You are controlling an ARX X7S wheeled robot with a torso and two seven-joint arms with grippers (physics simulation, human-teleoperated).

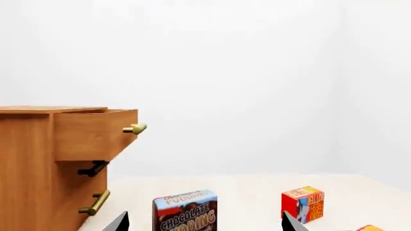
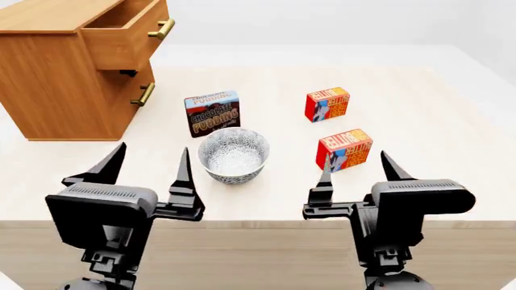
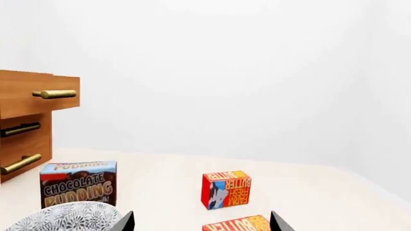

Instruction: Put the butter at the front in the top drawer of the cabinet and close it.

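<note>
Both my grippers, left (image 2: 149, 163) and right (image 2: 359, 169), hung spread apart and empty; front butter (image 2: 344, 149) sat just beyond right fingertips, top drawer (image 2: 129, 33) pulled out far left.

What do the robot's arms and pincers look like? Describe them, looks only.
Both are matte black. The left pincer and right pincer each have two flat, blade-like fingers tapering to sharp points, mounted on a boxy block with a ribbed top edge. Below sit chunky black wrist joints. No cables or markings show.
</note>
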